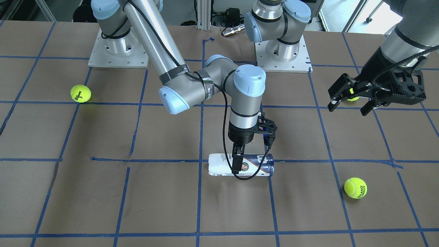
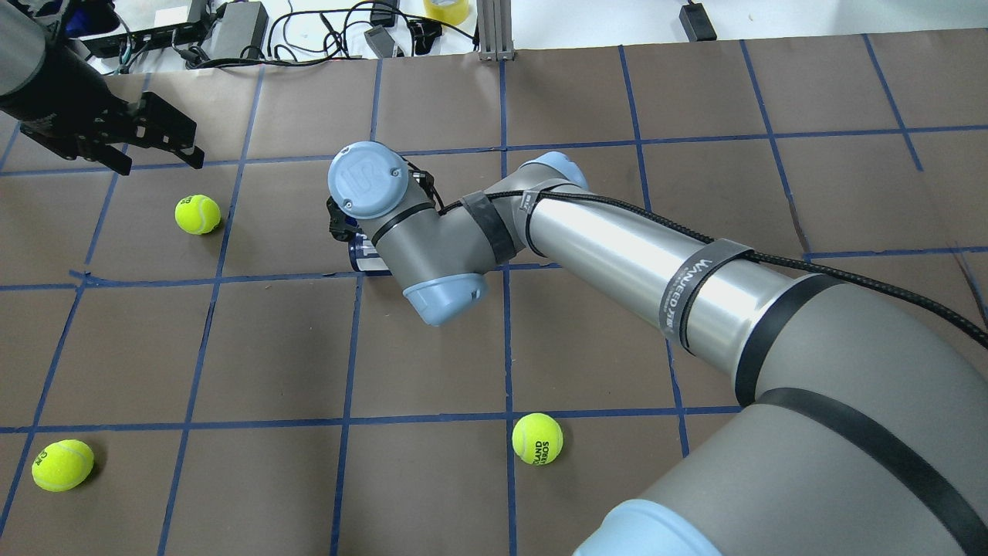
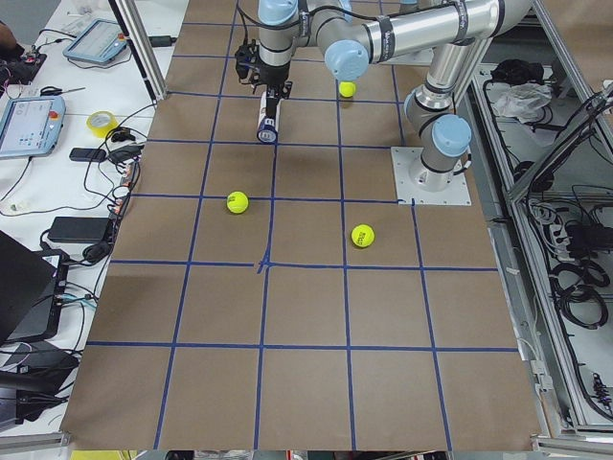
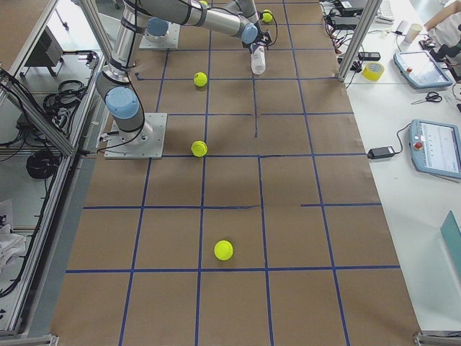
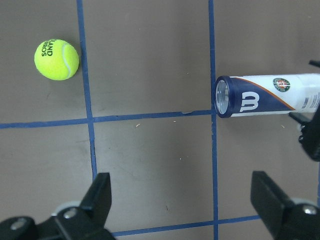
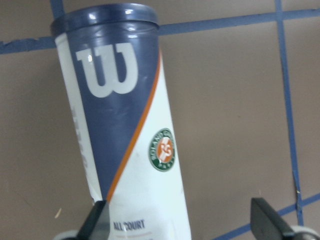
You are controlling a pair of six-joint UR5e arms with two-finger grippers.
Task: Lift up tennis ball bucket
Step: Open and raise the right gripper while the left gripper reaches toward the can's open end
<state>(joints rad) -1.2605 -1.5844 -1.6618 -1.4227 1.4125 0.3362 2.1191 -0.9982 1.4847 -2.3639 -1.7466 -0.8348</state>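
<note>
The tennis ball bucket point(image 1: 253, 164) lies on its side on the brown table, dark blue rim toward the robot's left. In the overhead view only its blue end point(image 2: 361, 259) shows under the right wrist. My right gripper point(image 1: 237, 164) points down at a tilt over its middle, open, with one finger on each side. In the right wrist view point(image 6: 181, 220) the bucket point(image 6: 125, 140) sits near one finger, and the other finger point(image 6: 267, 220) stands well apart. My left gripper point(image 1: 346, 101) is open, empty and high above the table. The left wrist view point(image 5: 184, 200) shows the bucket point(image 5: 265, 95) ahead.
Five loose tennis balls lie on the table, among them one point(image 1: 355, 187) beyond the bucket's rim end, one point(image 1: 80, 93) on the robot's right side, one point(image 1: 353, 98) partly hidden behind the left gripper. Arm base plates point(image 1: 118, 51) stand at the robot's edge.
</note>
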